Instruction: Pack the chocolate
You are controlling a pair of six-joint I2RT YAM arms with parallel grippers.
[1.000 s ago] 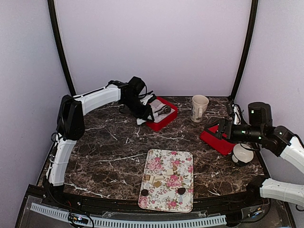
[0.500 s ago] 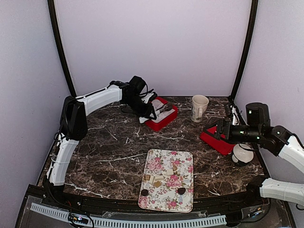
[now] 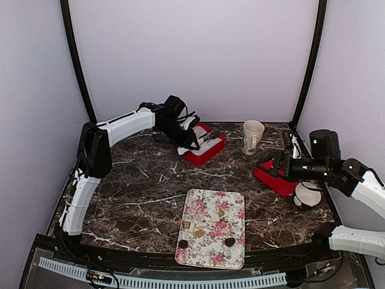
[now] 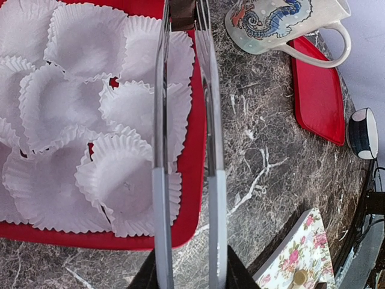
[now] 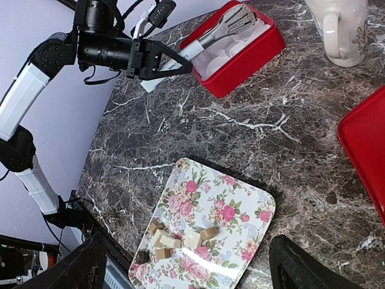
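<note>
squeezing the tongs point(image 4: 161, 120) part-closed, the left gripper point(image 4: 189, 274) has nudged them slightly farther back over the red box point(image 4: 187, 198) of white paper cups point(image 4: 123, 180). a brown bit at the tips may be chocolate, so a drop seems near. other chocolate point(image 5: 191, 238) lies on the floral tray point(image 5: 204, 198). the right gripper point(image 3: 272, 164) hangs wide over the red lid point(image 3: 278, 180).

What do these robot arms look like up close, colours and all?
The left arm and right arm are smooth white tube-like shells linked by chunky black joints. Thin black cables loop near the left wrist; small green lights glow on the right one. The right arm's fingers are plain black wedges.
</note>
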